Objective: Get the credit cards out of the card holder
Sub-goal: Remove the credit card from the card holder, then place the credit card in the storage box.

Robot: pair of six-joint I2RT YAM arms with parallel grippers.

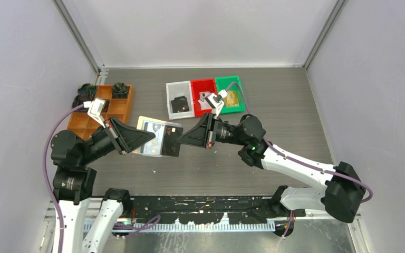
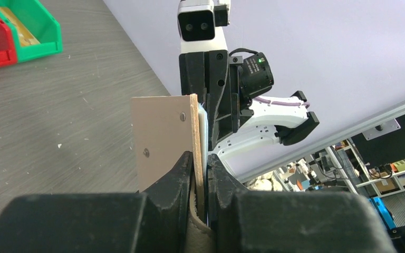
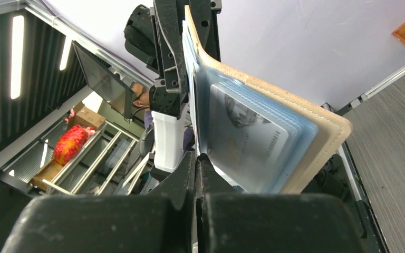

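The tan card holder (image 1: 146,122) is up off the table (image 1: 285,110), hanging in the air between the two arms a little left of the middle, and it is folded open. The left gripper (image 1: 151,138) has it: in the left wrist view its fingers (image 2: 176,176) are clamped on the holder's edge, one on each side of the leather flap (image 2: 161,139), which stands upright with two small rivets showing. From the other side the right gripper (image 1: 180,139) meets the holder's right edge. Its fingers (image 3: 182,182) are pressed fully together right at the near edge of the clear sleeves (image 3: 295,132). I cannot tell whether a card's edge is caught between them. A pale grey credit card (image 3: 242,142) sits inside the sleeves, backed by the beige cover that curves round behind it. From above, a dark card face with "VIP" on it (image 1: 163,134) shows in the open holder. On the far side of the table stand three small bins side by side: a white bin (image 1: 172,97) with a black item in it, a red bin (image 1: 204,84), and a green bin (image 1: 227,81) holding something tan. A wooden compartment tray (image 1: 124,108) lies far left.
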